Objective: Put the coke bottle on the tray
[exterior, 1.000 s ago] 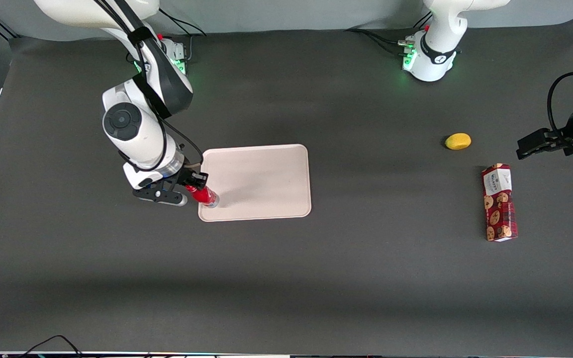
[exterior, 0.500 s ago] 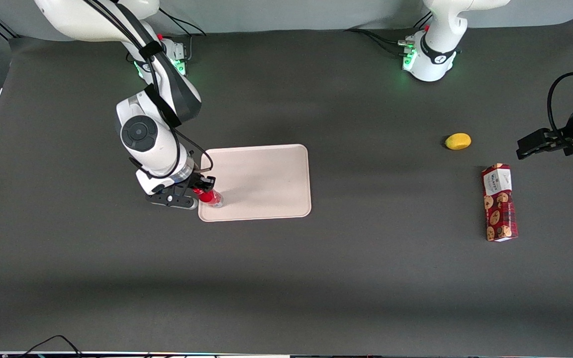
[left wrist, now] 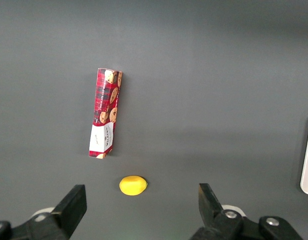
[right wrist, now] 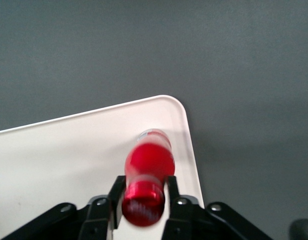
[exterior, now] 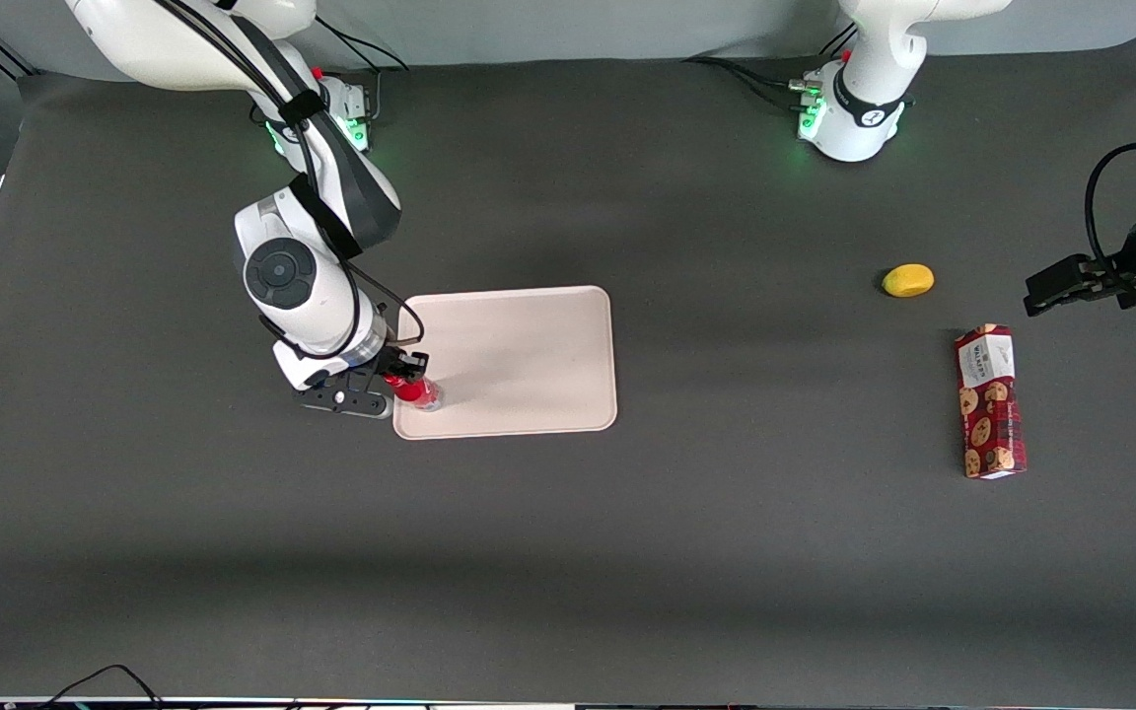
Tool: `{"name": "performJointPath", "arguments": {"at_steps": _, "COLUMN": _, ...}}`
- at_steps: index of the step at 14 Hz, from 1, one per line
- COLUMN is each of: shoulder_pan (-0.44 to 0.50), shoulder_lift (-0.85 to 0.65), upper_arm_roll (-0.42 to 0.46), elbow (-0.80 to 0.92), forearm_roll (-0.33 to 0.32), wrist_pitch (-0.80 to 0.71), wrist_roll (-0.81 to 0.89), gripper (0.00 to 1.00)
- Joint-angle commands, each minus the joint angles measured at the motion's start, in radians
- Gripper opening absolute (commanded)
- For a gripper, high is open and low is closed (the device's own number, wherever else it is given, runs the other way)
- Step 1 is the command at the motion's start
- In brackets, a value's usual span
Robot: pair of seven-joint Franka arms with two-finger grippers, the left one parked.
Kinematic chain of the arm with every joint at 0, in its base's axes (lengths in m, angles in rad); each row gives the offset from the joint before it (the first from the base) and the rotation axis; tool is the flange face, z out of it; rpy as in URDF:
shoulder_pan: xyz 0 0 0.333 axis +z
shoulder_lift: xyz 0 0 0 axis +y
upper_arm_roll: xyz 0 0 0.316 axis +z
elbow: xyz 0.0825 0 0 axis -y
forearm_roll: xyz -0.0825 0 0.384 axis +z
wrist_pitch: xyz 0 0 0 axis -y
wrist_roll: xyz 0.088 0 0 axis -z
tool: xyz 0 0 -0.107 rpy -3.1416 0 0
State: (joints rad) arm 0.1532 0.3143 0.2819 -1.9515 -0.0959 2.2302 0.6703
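Observation:
The coke bottle (exterior: 418,391), small and red with a silvery base, stands nearly upright on the pale pinkish-beige tray (exterior: 519,360), at the tray's corner nearest the front camera on the working arm's end. My gripper (exterior: 400,375) is opening around its neck just under the red cap. In the right wrist view I look down on the bottle (right wrist: 149,167), with the black fingers (right wrist: 117,192) opening on either side of the cap and the tray's rounded corner (right wrist: 176,107) below. The gripper (right wrist: 143,197) sits directly above the bottle.
A yellow lemon (exterior: 907,280) and a red cookie box (exterior: 989,400) lie toward the parked arm's end of the table; both show in the left wrist view, lemon (left wrist: 133,185) and box (left wrist: 106,112). The dark table mat surrounds the tray.
My gripper moved with the bottle toward the tray and lowered; the bottle went from tilted at the tray's edge to nearly upright on the tray's corner.

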Motion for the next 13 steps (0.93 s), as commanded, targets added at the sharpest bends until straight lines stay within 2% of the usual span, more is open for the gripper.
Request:
{"name": "performJointPath", "arguments": {"at_steps": 1, "shoulder_pan": 0.008, "shoulder_lift": 0.005, "upper_arm_roll": -0.006, "elbow": 0.008, "forearm_roll": -0.061, "wrist_pitch": 0.008, "wrist_roll": 0.037, "gripper": 1.00}}
{"name": "performJointPath", "arguments": {"at_steps": 4, "shoulder_pan": 0.006, "shoulder_lift": 0.000, "upper_arm_roll": -0.009, "elbow": 0.032, "forearm_roll": -0.061, "wrist_pitch": -0.016, "wrist_roll": 0.034, "gripper": 1.00}}
{"name": "performJointPath", "arguments": {"at_steps": 8, "shoulder_pan": -0.001, "shoulder_lift": -0.040, "upper_arm_roll": -0.018, "elbow": 0.215, "forearm_roll": -0.062, "wrist_pitch": -0.237, "wrist_roll": 0.002, "gripper": 1.00}}
{"name": "performJointPath", "arguments": {"at_steps": 10, "shoulder_pan": -0.004, "shoulder_lift": -0.095, "upper_arm_roll": -0.044, "elbow": 0.294, "forearm_roll": -0.061, "wrist_pitch": -0.363, "wrist_roll": -0.110, "gripper": 1.00}}
{"name": "performJointPath", "arguments": {"at_steps": 13, "shoulder_pan": -0.017, "shoulder_lift": -0.243, "upper_arm_roll": -0.128, "elbow": 0.330, "forearm_roll": -0.013, "wrist_pitch": -0.510, "wrist_roll": -0.267, "gripper": 1.00}}
